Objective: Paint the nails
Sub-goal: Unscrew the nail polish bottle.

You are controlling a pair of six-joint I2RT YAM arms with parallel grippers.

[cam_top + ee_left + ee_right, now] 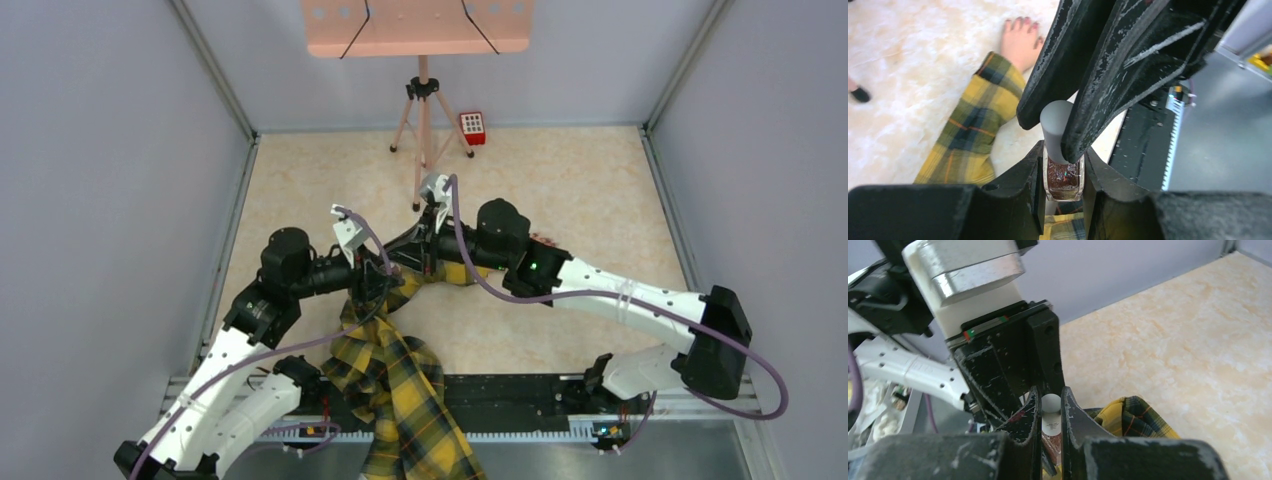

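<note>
Closest in, the left gripper (1064, 165) is shut on a small glass bottle (1064, 181) of dark red polish. The right gripper (1053, 131) comes at it from the opposite side, jaws pinched shut on the bottle's grey cap (1055, 117). So bottle and cap share one line between the two grippers. I'd judge the next step is getting that cap off along this line, the left holding the glass steady.

Under them, a yellow-black plaid trouser leg (973, 125) lies flat on the table (600, 190). Its pale foot (1020, 42) sticks out of the cuff, toes pointing away from the bottle. The nails (1020, 22), glossy dark red, sit at the far tips, well apart from both grippers, past the cuff and off to one side of the bottle. From above the foot is mostly hidden under the arms, so I can't say which arm is nearer. The right one has the cap, though.

I can't read any label or brand on the bottle.

Farther back stand a tripod (424, 110) and a small red keypad box (472, 127), its keys too tiny to read.
</note>
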